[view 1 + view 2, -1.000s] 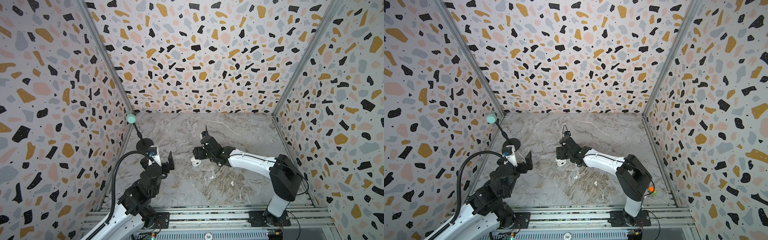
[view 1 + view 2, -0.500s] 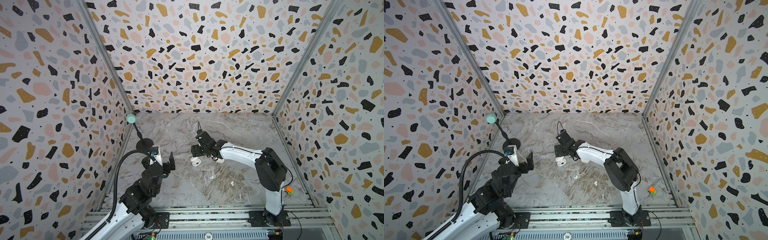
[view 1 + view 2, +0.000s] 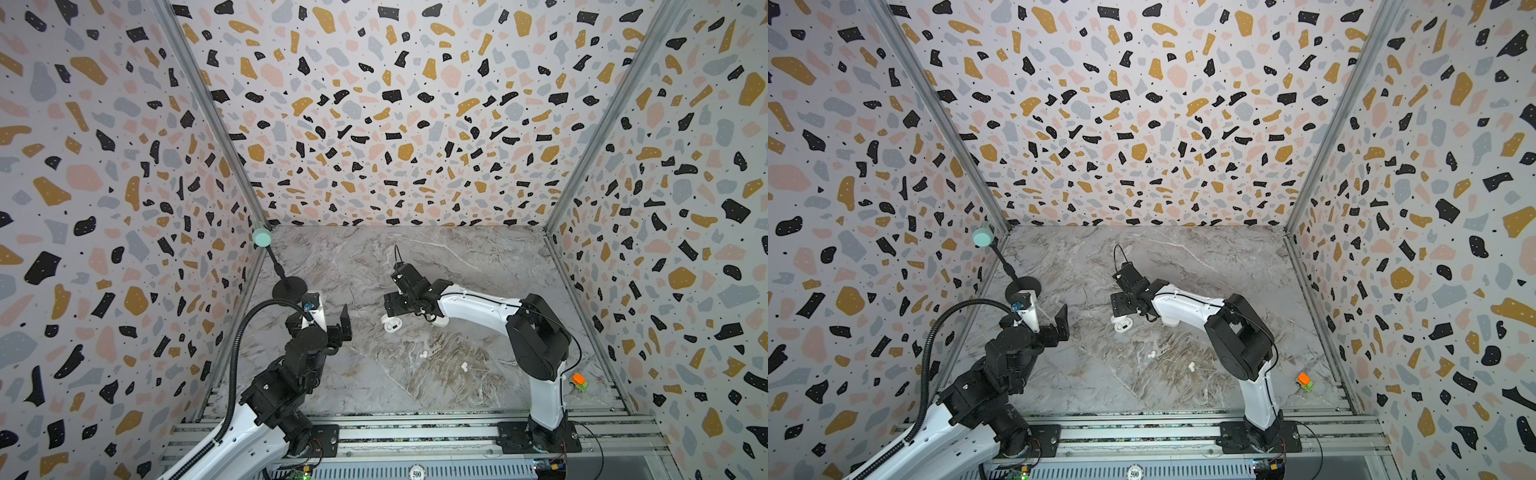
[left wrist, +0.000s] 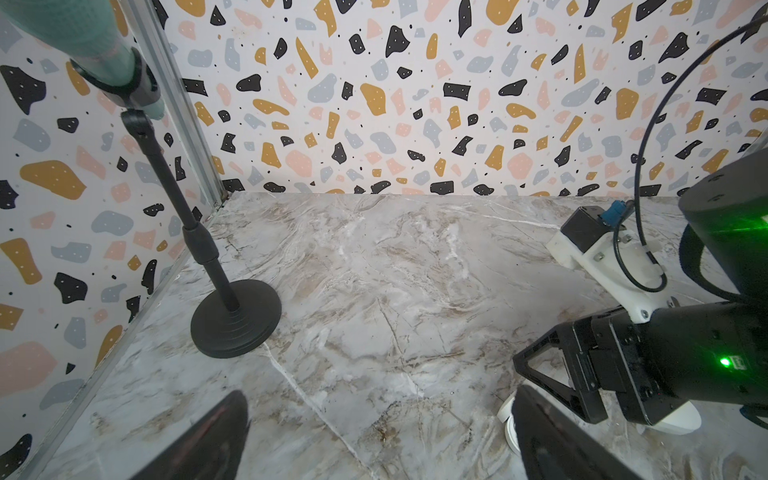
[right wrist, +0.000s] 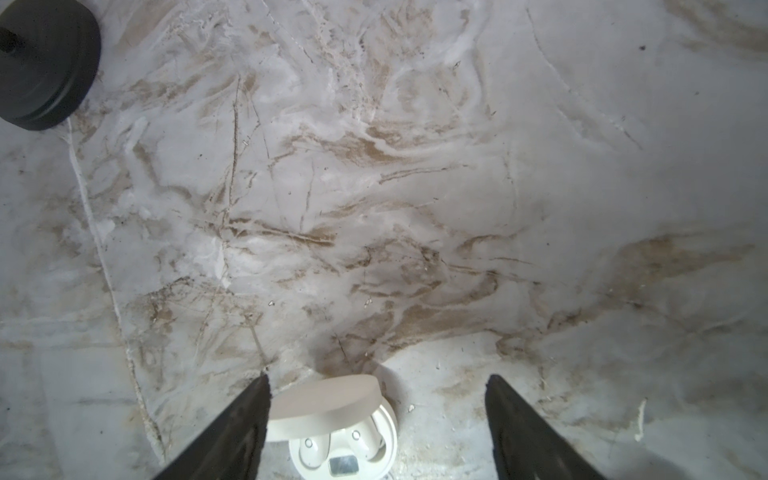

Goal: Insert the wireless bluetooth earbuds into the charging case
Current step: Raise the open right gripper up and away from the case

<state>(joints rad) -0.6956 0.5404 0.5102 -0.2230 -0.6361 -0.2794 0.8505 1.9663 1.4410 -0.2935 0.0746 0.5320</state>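
Right wrist view: right gripper [image 5: 378, 378], jaws apart, empty, has swung over the charging case [image 5: 336, 428] — two earbuds [image 5: 309, 444] seated, loose earbuds [image 3: 424, 354] likely next — left gripper [image 4: 380, 390] gapes, idle.

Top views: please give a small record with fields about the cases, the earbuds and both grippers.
open case: lid up, two buds appear seated inside
second case: white, partly under the right arm, looks closed
loose earbud: outside both cases
other loose earbud: apart from it, also outside
right gripper: open, empty, above the open case
left gripper: open, empty, away from the cases
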